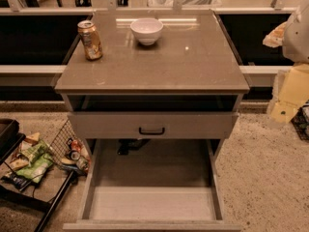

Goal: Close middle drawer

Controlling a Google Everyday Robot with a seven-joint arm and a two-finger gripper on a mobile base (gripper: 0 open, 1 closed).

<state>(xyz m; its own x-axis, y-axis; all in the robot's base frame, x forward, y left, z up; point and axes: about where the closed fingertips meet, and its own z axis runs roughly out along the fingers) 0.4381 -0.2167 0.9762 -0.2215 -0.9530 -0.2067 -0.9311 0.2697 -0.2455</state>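
A wire basket (62,141) of snack packets sits on the floor just left of the middle drawer (152,203), which is pulled far out beneath the handled upper drawer (193,124). A can (90,40) and a white bowl (147,31) stand on the cabinet top (193,62). The gripper (295,33) hangs at the right edge, well apart, and it is open.

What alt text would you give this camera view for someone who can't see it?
The middle drawer of a grey-beige cabinet is pulled far out, below an upper drawer with a black handle. A can and a white bowl stand on top; the gripper is open at the right edge.
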